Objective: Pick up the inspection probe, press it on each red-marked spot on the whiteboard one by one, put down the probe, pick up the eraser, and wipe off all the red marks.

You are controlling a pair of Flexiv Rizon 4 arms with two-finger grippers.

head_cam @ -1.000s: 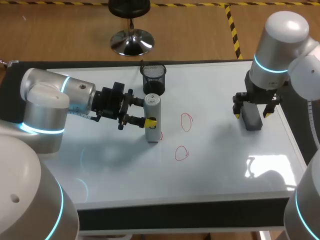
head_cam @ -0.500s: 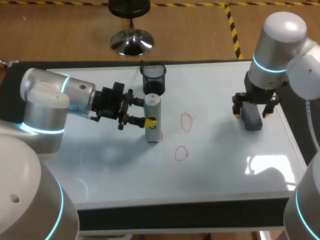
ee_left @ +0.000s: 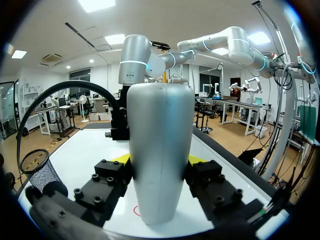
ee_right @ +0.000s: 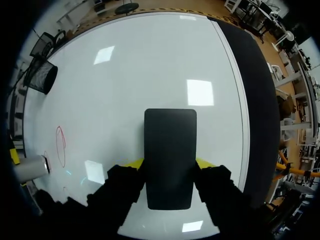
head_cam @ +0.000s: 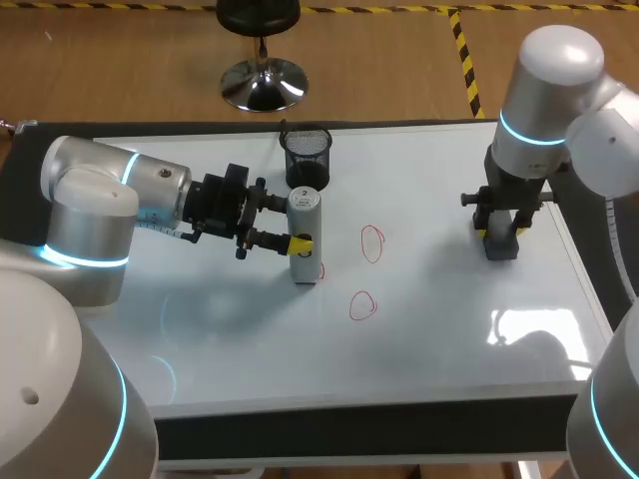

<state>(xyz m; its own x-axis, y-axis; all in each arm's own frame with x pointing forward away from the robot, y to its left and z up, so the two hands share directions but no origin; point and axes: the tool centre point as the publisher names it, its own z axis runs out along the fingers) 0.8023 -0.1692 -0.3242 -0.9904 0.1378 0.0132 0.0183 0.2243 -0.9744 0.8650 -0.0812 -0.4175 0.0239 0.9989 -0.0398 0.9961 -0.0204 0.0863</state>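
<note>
My left gripper (ee_left: pixel 160 162) clamps the probe (head_cam: pixel 305 238) upright on a red mark (head_cam: pixel 319 270), my right gripper (head_cam: pixel 502 232) clamps the eraser (ee_right: pixel 170 150) near the whiteboard (head_cam: pixel 429 329) right edge; probing appears in hand, requiring a lift toward the next mark (head_cam: pixel 371 242).

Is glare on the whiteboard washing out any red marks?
Head view: glare patch on the glossy white whiteboard lies clear of the red marker circles. Right wrist view: ceiling-light reflections, none over the circle. Left wrist view: grey cylindrical probe hides most.
</note>
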